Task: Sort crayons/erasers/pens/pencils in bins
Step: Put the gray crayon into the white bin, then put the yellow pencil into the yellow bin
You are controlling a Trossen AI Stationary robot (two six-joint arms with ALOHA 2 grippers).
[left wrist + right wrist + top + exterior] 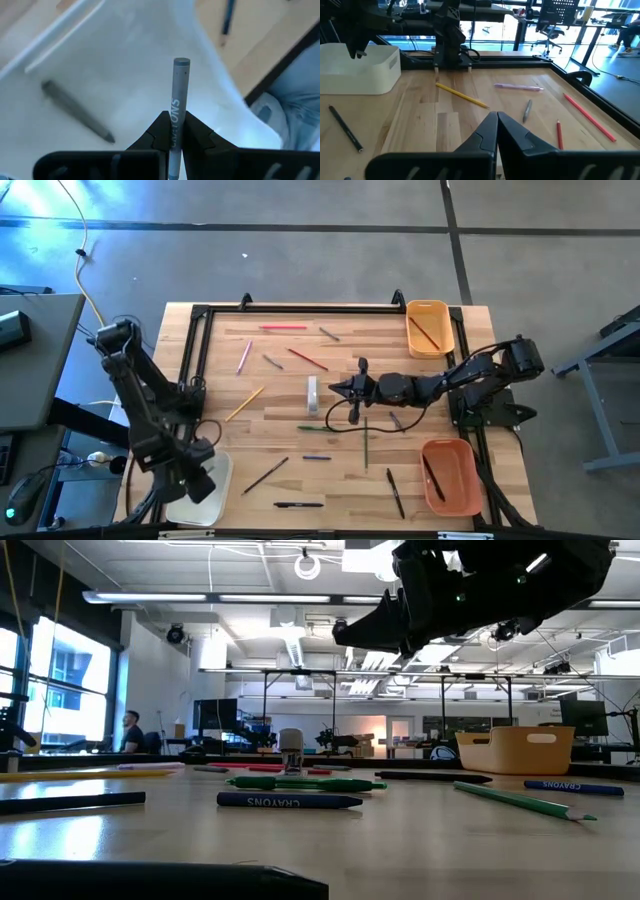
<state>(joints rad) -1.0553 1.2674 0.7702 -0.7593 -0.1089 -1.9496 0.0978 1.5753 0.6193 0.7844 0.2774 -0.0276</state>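
Left gripper (pixel 172 131) hangs over the cream-white bin (pixel 222 480) at the table's near left corner, fingers clamped on a grey crayon (pixel 177 107); another grey crayon (pixel 75 111) lies in that bin. Right gripper (pixel 340 388) is above mid-table, fingers closed together, empty. Pencils and pens lie scattered on the table (pixel 290 375). Small yellow-orange bin (pixel 429 327) and larger orange bin (pixel 452 477) sit along the right edge.

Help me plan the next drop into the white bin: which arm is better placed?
Left. Its pincer is shut on a grey crayon directly above the white bin. The right pincer is shut and empty over the table's middle.
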